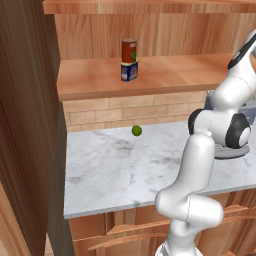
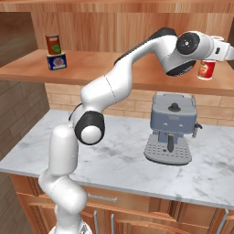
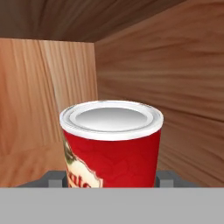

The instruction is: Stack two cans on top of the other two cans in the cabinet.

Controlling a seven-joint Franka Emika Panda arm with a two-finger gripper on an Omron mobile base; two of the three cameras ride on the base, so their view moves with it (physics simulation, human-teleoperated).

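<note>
A dark red can (image 1: 129, 50) (image 2: 53, 44) with a green-and-white label stands on top of a short blue tin (image 1: 129, 71) (image 2: 56, 61) at the left of the cabinet shelf (image 2: 137, 68). My gripper (image 2: 208, 61) (image 3: 109, 179) is far to the right inside the cabinet. It is shut on a bright red can (image 2: 206, 70) (image 3: 111, 144) with a silver lid. The can is upright between the fingers (image 3: 54, 179), close to the cabinet's right wall (image 3: 175, 78). Whether its base touches the shelf cannot be told.
A grey espresso machine (image 2: 171, 130) stands on the white marble counter (image 1: 125, 170) under the shelf's right half. A small green lime (image 1: 136, 130) lies near the brick backsplash. A tall wooden side panel (image 1: 25, 125) bounds the left.
</note>
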